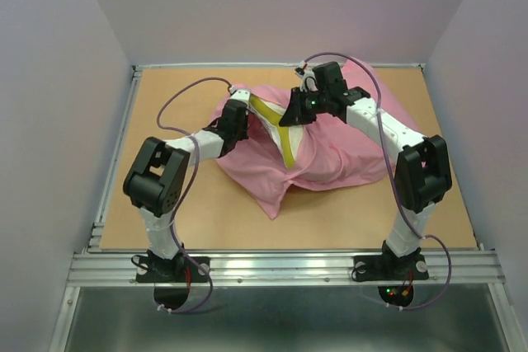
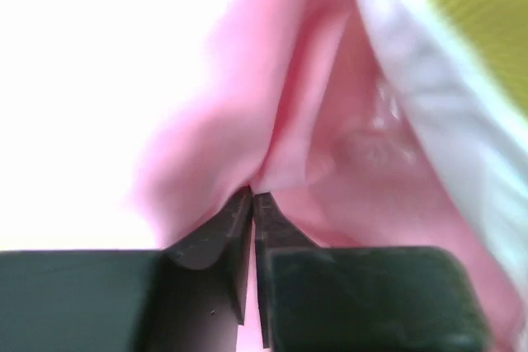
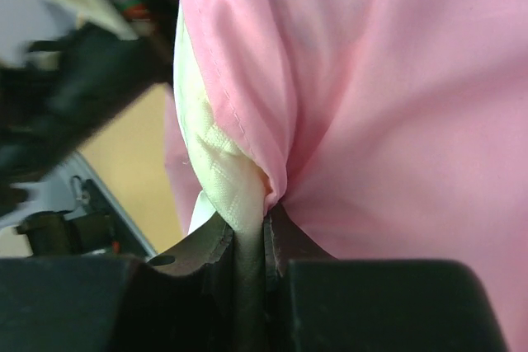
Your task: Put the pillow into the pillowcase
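The pink pillowcase point(image 1: 330, 154) lies bunched across the middle of the table. The cream pillow with its yellow band point(image 1: 276, 125) shows at the pillowcase's open end, partly wrapped in pink cloth. My left gripper point(image 1: 239, 113) is shut on a fold of the pillowcase point(image 2: 272, 154); the pillow's white and yellow edge point(image 2: 462, 55) shows to its right. My right gripper point(image 1: 304, 105) is shut on the pillow's cream quilted edge point(image 3: 219, 171) together with the pillowcase hem point(image 3: 371, 105). Most of the pillow is hidden under the pink cloth.
The tan table point(image 1: 206, 212) has a metal rail point(image 1: 280, 265) along its near edge and white walls on three sides. The left arm's dark body point(image 3: 74, 96) shows at the left of the right wrist view. Purple cables loop off both arms.
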